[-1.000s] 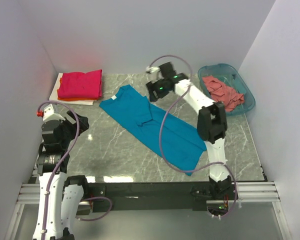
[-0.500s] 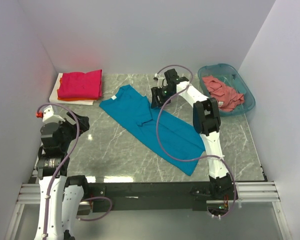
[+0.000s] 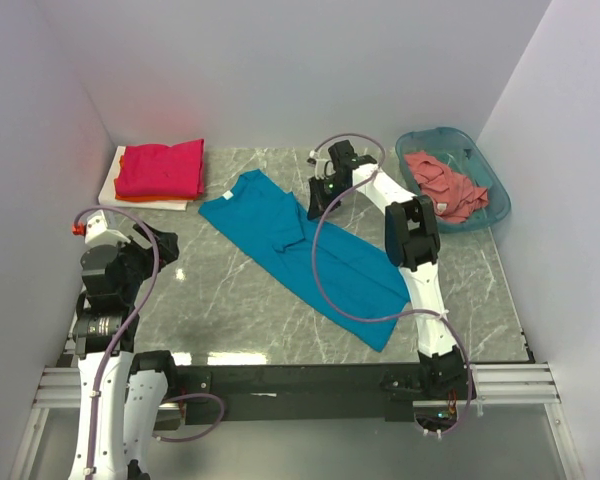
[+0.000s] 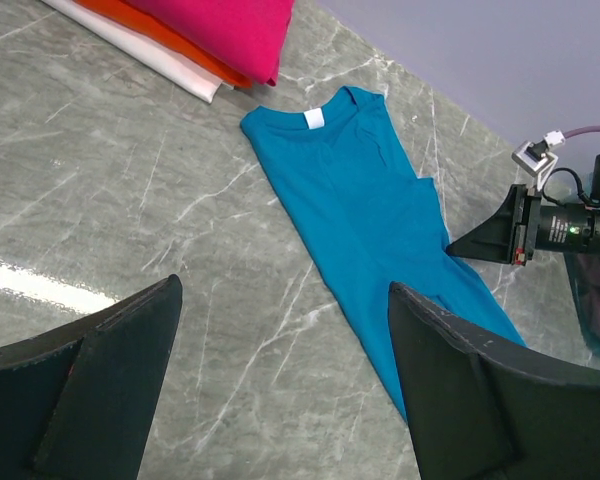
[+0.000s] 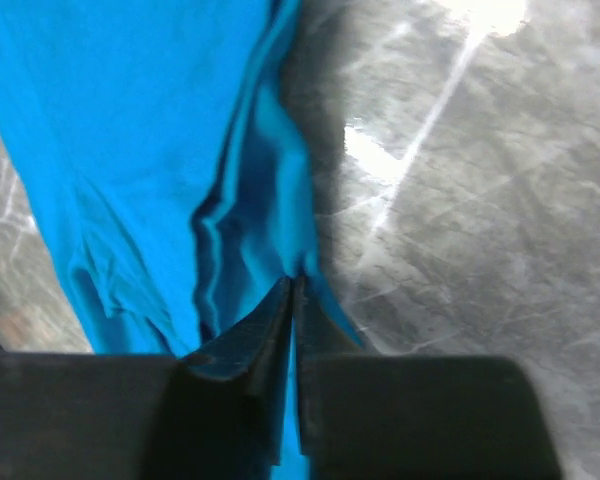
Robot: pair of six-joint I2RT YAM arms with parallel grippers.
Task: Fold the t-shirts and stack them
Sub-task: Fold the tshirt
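Note:
A teal-blue t-shirt (image 3: pixel 300 245) lies spread diagonally on the marble table (image 3: pixel 230 290), neck label toward the far left (image 4: pixel 314 119). My right gripper (image 3: pixel 315 208) is down at the shirt's far right edge by the sleeve. Its jaws are shut on a fold of the teal cloth (image 5: pixel 295 285). In the left wrist view the right gripper (image 4: pixel 455 243) touches the shirt's edge. My left gripper (image 3: pixel 165 245) hovers open over bare table at the near left, nothing between its fingers (image 4: pixel 450 350). A folded magenta-red t-shirt (image 3: pixel 160 168) rests on an orange one (image 3: pixel 145 200).
The folded stack sits on a folded white cloth (image 3: pixel 112 185) in the far left corner. A translucent teal basket (image 3: pixel 495 200) at the far right holds a crumpled salmon-pink t-shirt (image 3: pixel 445 185). White walls close in the table on three sides.
The right gripper moved down to the teal shirt's sleeve edge, then closed on the cloth. The left arm shifted slightly and stayed open.

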